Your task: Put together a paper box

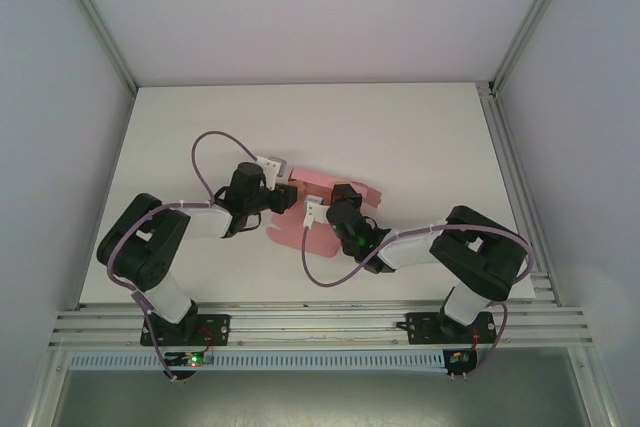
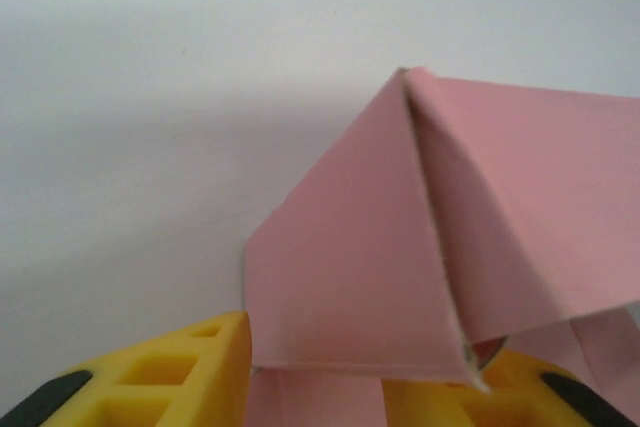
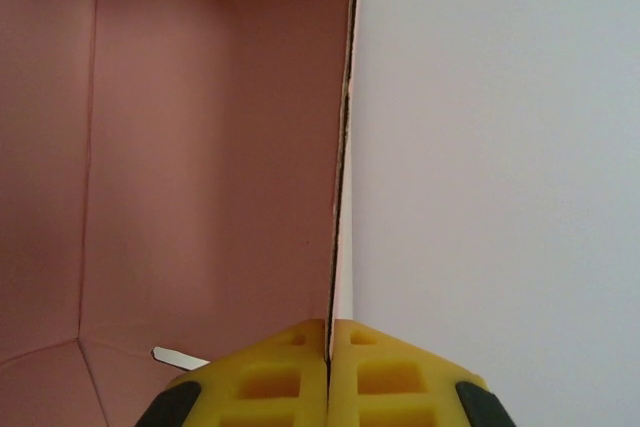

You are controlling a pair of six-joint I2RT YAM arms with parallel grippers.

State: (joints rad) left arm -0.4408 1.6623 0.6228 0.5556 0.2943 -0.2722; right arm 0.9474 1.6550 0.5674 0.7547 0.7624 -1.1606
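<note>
Pink card of the box (image 3: pixel 200 167) stands close in the right wrist view, where the right gripper (image 3: pixel 328 335) is closed tight on the thin edge of an upright wall. The left wrist view shows a different part: a folded, peaked flap rising in the gap of the left gripper (image 2: pixel 355 352), whose yellow fingers (image 2: pixel 190 367) stand partly apart. From above, both grippers meet at the box, which lies in the middle of the white table (image 1: pixel 420 137).
</note>
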